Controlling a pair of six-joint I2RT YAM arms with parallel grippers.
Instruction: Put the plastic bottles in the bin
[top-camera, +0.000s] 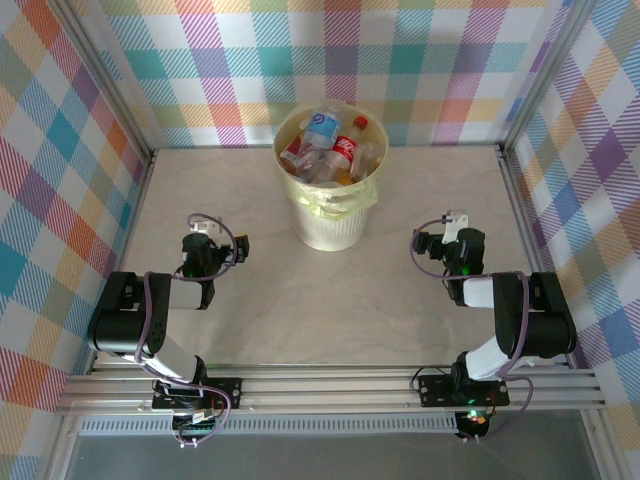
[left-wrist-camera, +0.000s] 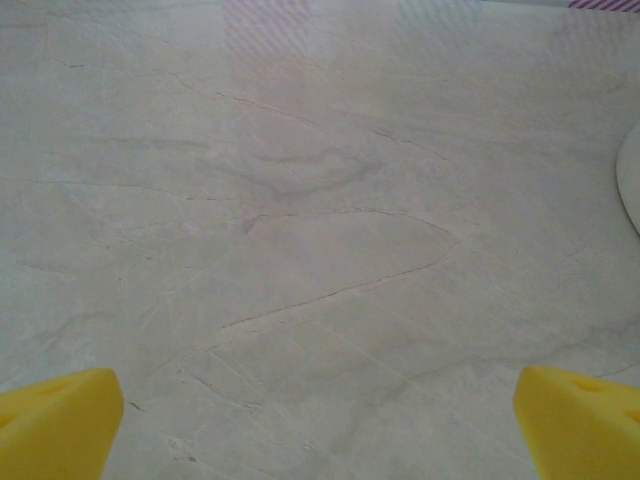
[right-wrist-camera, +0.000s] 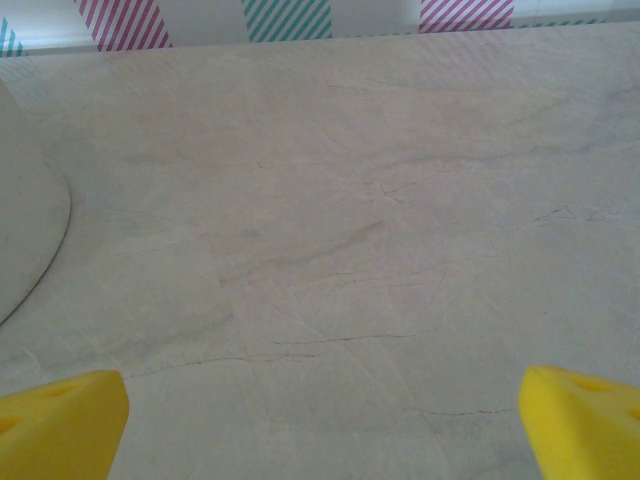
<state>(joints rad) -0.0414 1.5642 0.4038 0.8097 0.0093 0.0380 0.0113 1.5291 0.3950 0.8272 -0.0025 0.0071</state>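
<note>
1. The left arm (top-camera: 150, 320) sits folded at the near left. The left hand (left-wrist-camera: 320, 425) points mostly sideways, toward the middle of the table, its yellow fingers (left-wrist-camera: 60, 420) spread wide and holding nothing.
2. The right arm (top-camera: 520, 320) mirrors it at the near right, and the right hand (right-wrist-camera: 320, 425) is equally wide open and empty.
3. The bottles (top-camera: 330, 150) are piled in the bin (top-camera: 328, 220), which stands far centre between both hands.

This is a robotics lab test booth, not a lived-in room. The bin (top-camera: 330, 228) stands on a marble-patterned tabletop (top-camera: 270, 310) boxed in by aluminium frame posts (top-camera: 113, 75), with bright plaid cloth walls (top-camera: 430, 60) hung behind the bin and to both its sides. Nearer than the bin, a black left arm (top-camera: 150, 320) and right arm (top-camera: 515, 320) are bolted to a slotted aluminium rail (top-camera: 330, 388), with cabling looped along them.
</note>
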